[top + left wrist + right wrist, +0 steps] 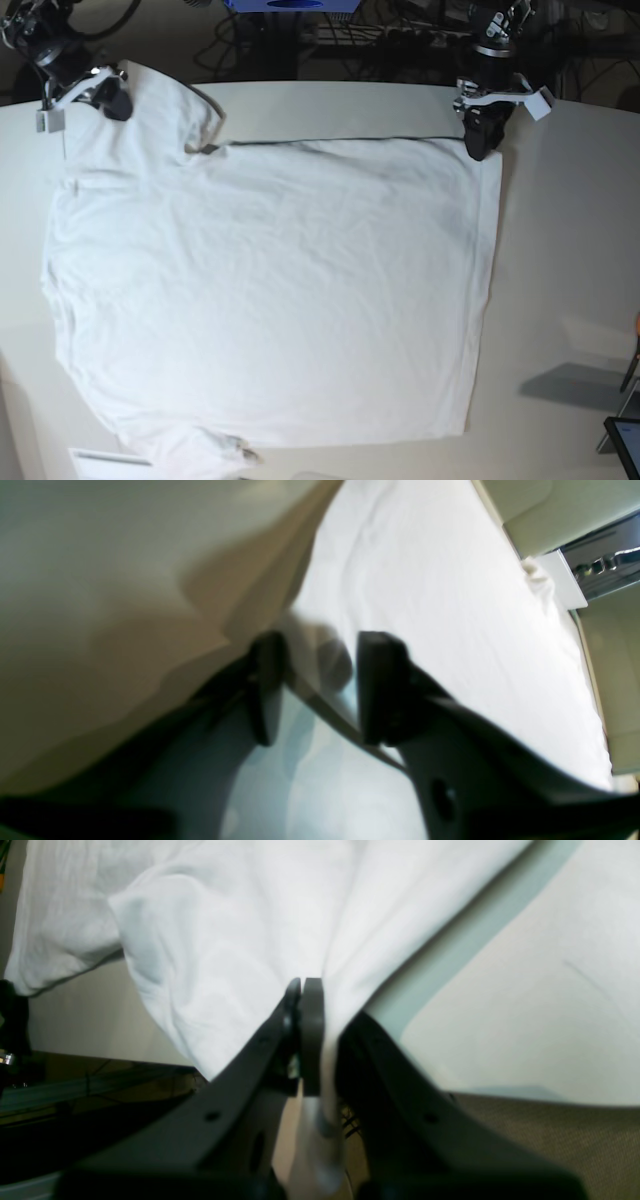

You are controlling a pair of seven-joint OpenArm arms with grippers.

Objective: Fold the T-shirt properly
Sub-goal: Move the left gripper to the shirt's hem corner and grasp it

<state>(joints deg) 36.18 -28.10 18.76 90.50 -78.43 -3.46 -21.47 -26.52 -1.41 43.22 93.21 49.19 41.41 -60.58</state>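
Your right gripper (302, 990) pinches the large white cotton T-shirt (270, 290); your left gripper (315, 680) straddles its hem, jaws apart.

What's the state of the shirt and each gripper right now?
T-shirt: spread flat on the table, wrinkled, not yet folded; far edge pinched at one corner.
Right gripper: shut on the T-shirt, cloth bunched between its fingers.
Left gripper: open, straddling the T-shirt's edge at the far corner.
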